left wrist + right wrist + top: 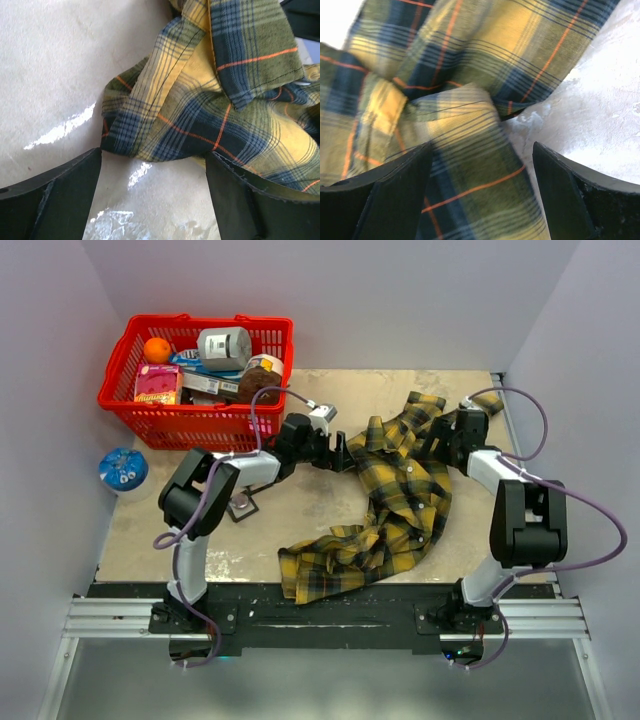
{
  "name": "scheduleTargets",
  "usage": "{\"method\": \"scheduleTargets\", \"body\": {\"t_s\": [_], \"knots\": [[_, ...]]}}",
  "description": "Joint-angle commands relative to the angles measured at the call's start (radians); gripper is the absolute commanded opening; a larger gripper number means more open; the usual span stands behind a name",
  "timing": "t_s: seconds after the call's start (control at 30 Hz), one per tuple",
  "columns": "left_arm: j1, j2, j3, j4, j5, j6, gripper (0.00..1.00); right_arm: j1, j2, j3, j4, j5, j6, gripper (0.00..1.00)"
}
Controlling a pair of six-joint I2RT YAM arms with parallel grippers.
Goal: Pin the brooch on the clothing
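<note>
Flanking the crumpled shirt [400,490], L fingers [60,195] & R fingers [575,195] are gaping wide, gripping nothing, prob. lining up to flatten it

The left arm [195,510] and right arm [525,520] are being shown in white shells with black joint housings. Lilac cables [600,508] are being looped along both. The left tool [152,167] and right tool [482,152] are being seen with matte black, scuffed fingers [55,200].

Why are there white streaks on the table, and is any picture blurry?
Left wrist view: the streaks are light glaring off the table; the shirt is fairly sharp. Right wrist view: the shirt looks soft and out of focus, with a washed-out upper left corner. Top view: even light, sharp.
</note>
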Motion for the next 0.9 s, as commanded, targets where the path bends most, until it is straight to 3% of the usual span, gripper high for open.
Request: {"method": "scheduleTargets", "body": {"t_s": [0.0, 0.1, 0.2, 0.23, 0.27, 0.33, 0.37, 0.43, 0.47, 0.5, 0.53, 0.67, 0.87], "knots": [[0.019, 0.028, 0.034, 0.09, 0.055, -0.058, 0.86, -0.02, 0.04, 0.018, 0.058, -0.044, 0.013, 0.83], [0.024, 0.048, 0.037, 0.135, 0.083, -0.086, 0.81, -0.029, 0.066, 0.02, 0.063, -0.076, 0.015, 0.8], [0.022, 0.075, 0.048, 0.173, 0.109, -0.113, 0.68, -0.037, 0.082, 0.021, 0.063, -0.102, 0.019, 0.68], [0.022, 0.08, 0.052, 0.187, 0.113, -0.119, 0.62, -0.04, 0.085, 0.021, 0.064, -0.107, 0.019, 0.59], [0.024, 0.085, 0.055, 0.193, 0.115, -0.127, 0.5, -0.04, 0.085, 0.023, 0.063, -0.114, 0.019, 0.54], [0.024, 0.094, 0.064, 0.21, 0.118, -0.132, 0.38, -0.043, 0.076, 0.026, 0.064, -0.121, 0.016, 0.4], [0.022, 0.094, 0.071, 0.216, 0.12, -0.13, 0.24, -0.043, 0.073, 0.03, 0.057, -0.124, 0.015, 0.35], [0.022, 0.092, 0.087, 0.222, 0.121, -0.126, 0.1, -0.044, 0.053, 0.038, 0.043, -0.131, 0.01, 0.26], [0.022, 0.088, 0.092, 0.222, 0.123, -0.115, 0.0, -0.043, 0.044, 0.041, 0.028, -0.134, 0.006, 0.11], [0.022, 0.074, 0.1, 0.224, 0.121, -0.107, 0.0, -0.043, 0.033, 0.052, 0.021, -0.139, 0.004, 0.01], [0.022, 0.063, 0.1, 0.224, 0.117, -0.098, 0.0, -0.043, 0.008, 0.056, 0.012, -0.137, 0.003, 0.0], [0.021, -0.02, 0.081, 0.23, 0.078, -0.011, 0.0, -0.043, -0.087, 0.095, -0.048, -0.118, -0.014, 0.0], [0.002, -0.271, -0.011, 0.25, -0.066, 0.149, 0.0, -0.043, -0.31, 0.159, -0.127, -0.044, -0.071, 0.0]]}}
